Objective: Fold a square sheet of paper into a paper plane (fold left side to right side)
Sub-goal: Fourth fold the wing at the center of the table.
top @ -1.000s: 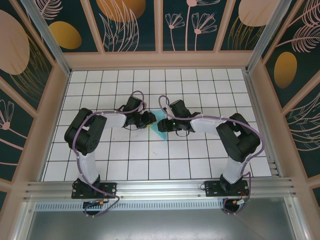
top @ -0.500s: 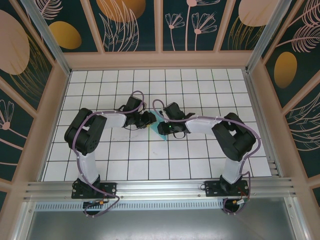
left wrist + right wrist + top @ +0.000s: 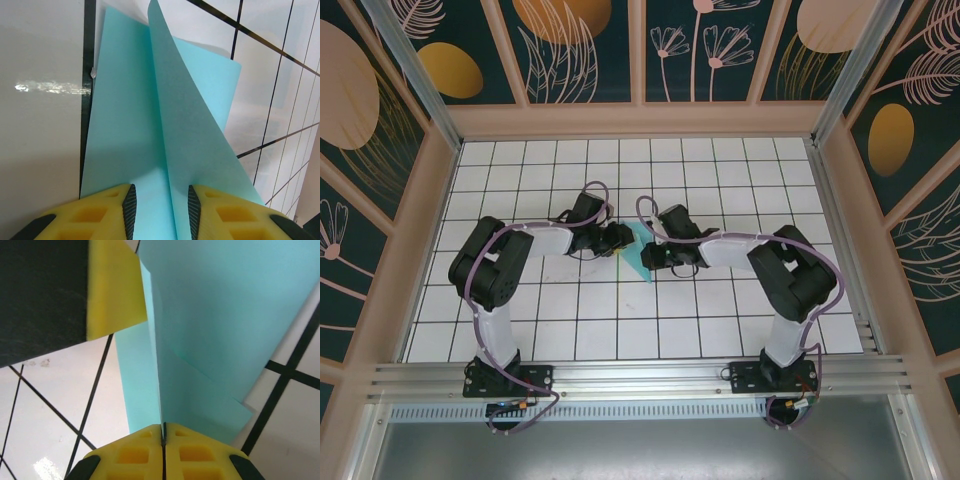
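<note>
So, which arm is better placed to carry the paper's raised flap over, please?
Probably right: the right claw is shut on the upright flap of the turquoise paper; the left claw stands open astride it.

I am looking into a robot test cell, a lab set-up: two robot arms [image 3: 500,265] are bolted to a metal rail [image 3: 640,378] at the near edge of a white gridded table [image 3: 620,165]. Wood-framed panels [image 3: 575,50] printed with flowers and leaves wall it in on three sides.
</note>
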{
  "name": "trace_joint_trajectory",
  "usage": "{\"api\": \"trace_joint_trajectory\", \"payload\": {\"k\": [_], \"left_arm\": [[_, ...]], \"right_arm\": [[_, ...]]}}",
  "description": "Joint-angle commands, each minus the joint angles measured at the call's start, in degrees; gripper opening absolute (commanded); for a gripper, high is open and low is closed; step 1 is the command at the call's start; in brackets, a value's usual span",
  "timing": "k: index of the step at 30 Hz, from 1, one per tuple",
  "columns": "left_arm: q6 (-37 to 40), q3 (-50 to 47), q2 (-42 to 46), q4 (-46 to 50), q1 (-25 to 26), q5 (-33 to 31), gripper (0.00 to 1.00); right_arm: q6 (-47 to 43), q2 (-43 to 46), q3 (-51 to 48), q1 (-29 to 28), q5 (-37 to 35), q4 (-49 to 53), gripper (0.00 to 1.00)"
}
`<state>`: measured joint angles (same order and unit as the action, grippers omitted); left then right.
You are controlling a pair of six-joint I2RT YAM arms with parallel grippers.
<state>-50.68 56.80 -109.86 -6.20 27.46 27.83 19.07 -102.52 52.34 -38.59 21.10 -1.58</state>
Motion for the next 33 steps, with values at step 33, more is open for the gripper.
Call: {"api": "trace_joint_trajectory", "payload": {"k": [33], "left_arm": [[3.3,1.2,-3.1,5.0,0.9,-3.3,0.45]], "right_arm": [[1.5,-2.9,-0.9,1.9,6.6,-3.8,0.11]]}}
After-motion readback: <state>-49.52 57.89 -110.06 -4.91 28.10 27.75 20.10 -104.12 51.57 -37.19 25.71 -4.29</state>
